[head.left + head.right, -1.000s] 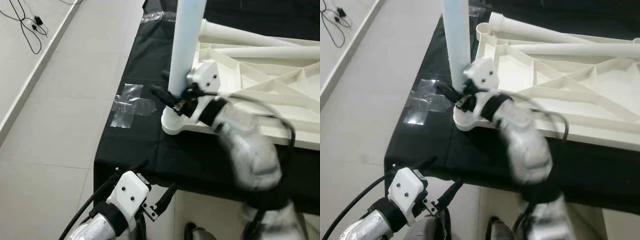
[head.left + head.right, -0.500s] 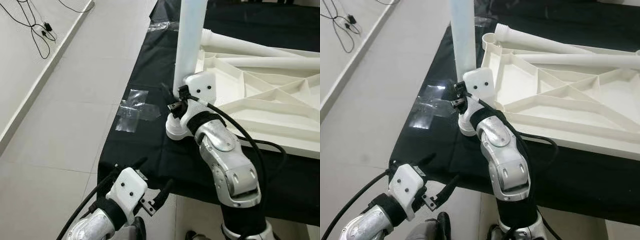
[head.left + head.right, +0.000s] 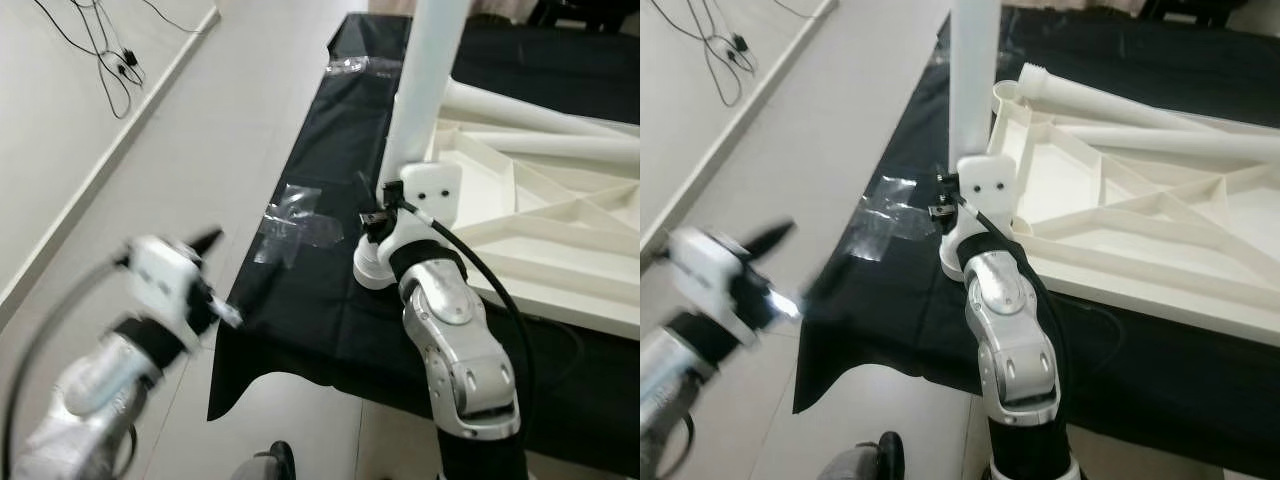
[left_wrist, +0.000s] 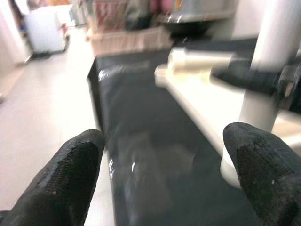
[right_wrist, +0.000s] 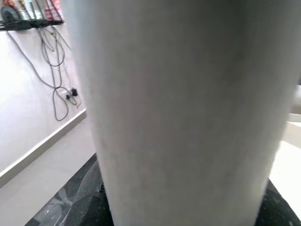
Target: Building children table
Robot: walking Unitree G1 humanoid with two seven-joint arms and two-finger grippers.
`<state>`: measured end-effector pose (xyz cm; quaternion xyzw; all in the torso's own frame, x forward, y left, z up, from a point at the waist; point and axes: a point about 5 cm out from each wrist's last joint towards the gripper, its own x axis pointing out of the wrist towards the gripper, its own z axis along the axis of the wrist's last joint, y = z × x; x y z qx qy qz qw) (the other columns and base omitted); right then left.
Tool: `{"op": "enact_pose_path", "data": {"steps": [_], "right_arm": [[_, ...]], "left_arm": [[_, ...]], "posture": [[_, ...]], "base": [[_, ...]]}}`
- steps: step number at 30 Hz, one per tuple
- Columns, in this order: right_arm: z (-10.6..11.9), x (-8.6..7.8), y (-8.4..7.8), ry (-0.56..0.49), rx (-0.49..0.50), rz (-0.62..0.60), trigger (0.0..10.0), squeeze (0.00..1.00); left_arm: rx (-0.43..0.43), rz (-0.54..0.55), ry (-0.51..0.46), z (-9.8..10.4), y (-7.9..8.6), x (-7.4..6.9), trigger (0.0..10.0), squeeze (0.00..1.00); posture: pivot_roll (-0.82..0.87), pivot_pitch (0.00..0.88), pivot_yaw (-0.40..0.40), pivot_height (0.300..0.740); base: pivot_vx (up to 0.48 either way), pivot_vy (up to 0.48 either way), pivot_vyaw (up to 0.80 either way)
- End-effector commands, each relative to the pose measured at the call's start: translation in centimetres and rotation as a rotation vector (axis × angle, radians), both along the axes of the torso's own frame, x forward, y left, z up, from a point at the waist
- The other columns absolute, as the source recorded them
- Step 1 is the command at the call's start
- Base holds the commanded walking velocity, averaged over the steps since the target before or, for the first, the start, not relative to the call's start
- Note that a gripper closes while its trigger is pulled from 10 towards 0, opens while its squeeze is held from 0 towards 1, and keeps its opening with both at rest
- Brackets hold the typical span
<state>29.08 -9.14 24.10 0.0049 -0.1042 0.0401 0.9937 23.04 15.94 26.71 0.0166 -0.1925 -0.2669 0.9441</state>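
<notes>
The upright white table leg (image 3: 425, 90) is standing in the corner socket (image 3: 370, 268) of the inverted white tabletop (image 3: 1160, 235), which is lying on the black cloth (image 3: 320, 300) with two loose legs (image 3: 1110, 97) resting across its ribbed underside. The right gripper (image 3: 385, 210) is closing its black fingers around the base of the upright leg, just above the socket. The left gripper (image 3: 215, 275), blurred, is hovering released and empty with its fingers (image 4: 70, 174) spread beside the cloth's edge, near crumpled clear plastic (image 3: 295, 205).
</notes>
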Motion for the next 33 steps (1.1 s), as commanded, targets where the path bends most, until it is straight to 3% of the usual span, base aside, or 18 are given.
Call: {"op": "enact_pose_path", "data": {"steps": [1,4,5,6,9,13,14,16,17,20,23,27,33], "right_arm": [[-6.6,0.0,-1.4,0.312,0.043,-0.106,10.0,0.00],[-6.7,0.0,-1.3,0.313,0.046,-0.107,10.0,0.00],[-6.8,0.1,-1.2,0.315,0.045,-0.113,10.0,0.00],[-6.8,0.1,-1.2,0.315,0.045,-0.113,10.0,0.00],[-6.8,0.5,-0.8,0.312,0.039,-0.119,10.0,0.00],[-6.7,0.6,-0.2,0.303,0.041,-0.110,10.0,0.00],[-6.7,0.6,-0.2,0.303,0.041,-0.110,10.0,0.00],[-6.6,0.6,0.0,0.296,0.045,-0.103,10.0,0.00],[-6.4,0.5,0.3,0.279,0.050,-0.097,10.0,0.00],[-6.3,0.5,0.3,0.271,0.050,-0.095,10.0,0.00],[-5.9,0.4,0.6,0.252,0.052,-0.081,10.0,0.00],[-5.9,0.4,0.8,0.248,0.053,-0.075,10.0,0.00],[-5.4,0.4,1.7,0.233,0.061,-0.037,10.0,0.00]], "left_arm": [[-0.029,-0.107,-0.042,2.3,0.1,0.2,10.0,0.00],[-0.039,-0.173,-0.069,3.7,0.0,0.4,10.0,0.00],[-0.044,-0.280,-0.099,5.6,-0.3,0.9,10.0,0.00],[-0.044,-0.280,-0.099,5.6,-0.3,0.9,10.0,0.00],[-0.042,-0.525,-0.122,9.3,-0.8,1.6,10.0,0.00],[-0.044,-0.720,-0.086,11.4,-1.5,2.0,10.0,0.00],[-0.044,-0.720,-0.086,11.4,-1.5,2.0,10.0,0.00],[-0.042,-0.774,-0.065,12.2,-2.0,2.6,10.0,0.00],[-0.040,-0.852,-0.017,13.3,-2.8,3.6,10.0,0.00],[-0.036,-0.872,0.011,13.7,-3.1,4.2,10.0,0.00],[0.024,-0.878,0.093,13.7,-4.1,6.2,10.0,0.00],[0.050,-0.874,0.112,13.7,-4.3,6.8,10.0,0.00],[0.129,-0.816,0.133,12.4,-6.7,9.7,10.0,0.00]], "posture": [[0.10,0.276,0.069,0.740],[0.11,0.268,0.079,0.740],[0.11,0.259,0.085,0.740],[0.11,0.259,0.085,0.740],[0.11,0.245,0.097,0.740],[0.10,0.235,0.106,0.740],[0.10,0.235,0.106,0.740],[0.10,0.233,0.112,0.740],[0.10,0.232,0.114,0.740],[0.09,0.232,0.118,0.740],[0.09,0.235,0.125,0.740],[0.09,0.235,0.125,0.740],[0.09,0.240,0.128,0.740]], "base": [[0.000,0.000,0.00],[0.000,0.000,0.00],[0.000,0.000,0.00],[0.000,0.000,0.00],[0.000,0.000,0.00],[0.000,0.000,0.00],[0.000,0.000,0.00],[0.000,0.000,0.00],[0.000,0.000,0.00],[0.000,0.000,0.00],[0.000,0.000,0.00],[0.000,0.000,0.00],[0.000,0.000,0.00]]}}
